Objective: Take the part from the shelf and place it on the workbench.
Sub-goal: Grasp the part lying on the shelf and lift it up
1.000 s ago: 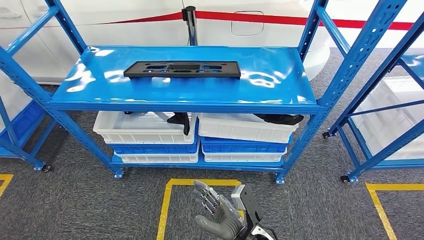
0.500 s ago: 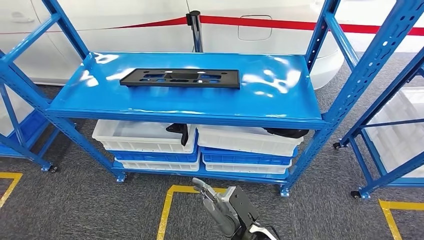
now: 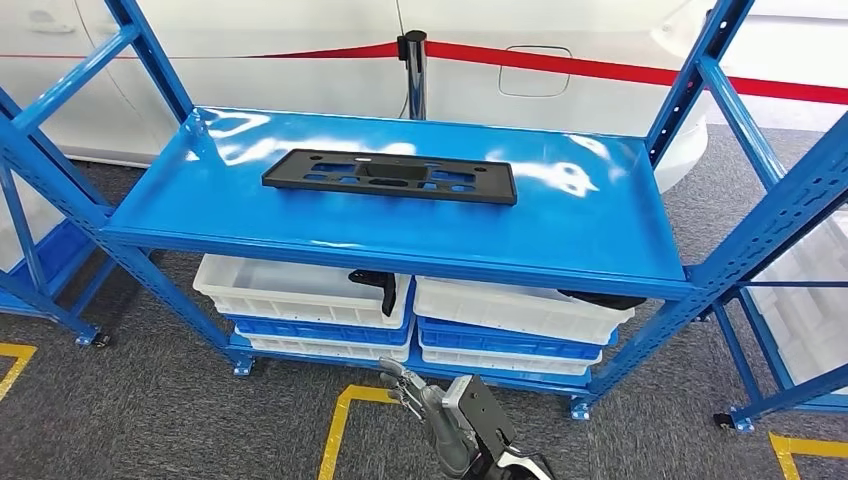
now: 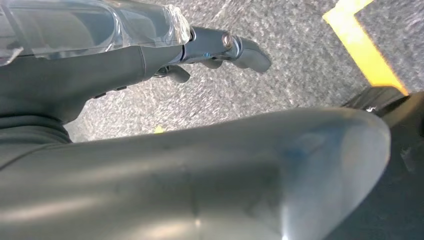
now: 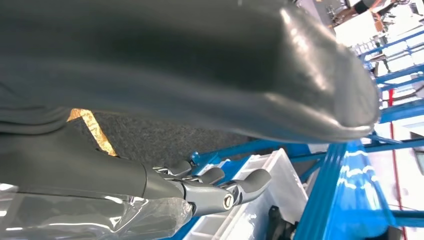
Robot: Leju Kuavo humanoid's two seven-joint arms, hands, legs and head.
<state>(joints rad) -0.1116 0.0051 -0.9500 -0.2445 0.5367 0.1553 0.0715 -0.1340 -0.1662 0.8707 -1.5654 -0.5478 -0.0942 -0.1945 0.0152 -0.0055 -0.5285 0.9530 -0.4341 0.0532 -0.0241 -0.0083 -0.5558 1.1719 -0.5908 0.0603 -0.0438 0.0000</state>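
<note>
A long flat black part (image 3: 390, 176) with several cut-outs lies on the top board of the blue shelf (image 3: 590, 230), left of its middle. My right hand (image 3: 430, 405) is low in the head view, over the floor in front of the shelf's bottom level and far below the part. It holds nothing, and its fingers (image 5: 220, 190) are stretched out toward the white bins in the right wrist view. My left hand (image 4: 220, 47) hangs over grey carpet, fingers extended and holding nothing.
Stacked white and blue bins (image 3: 290, 285) (image 3: 510, 310) fill the lower level, with black pieces (image 3: 375, 285) (image 3: 605, 298) in them. Yellow floor tape (image 3: 340, 430) marks a box before the shelf. Another blue rack (image 3: 790, 260) stands right, a white car and red barrier (image 3: 600, 70) behind.
The camera has moved closer to the shelf, which looks larger and shifted right. My right hand has turned only slightly.
</note>
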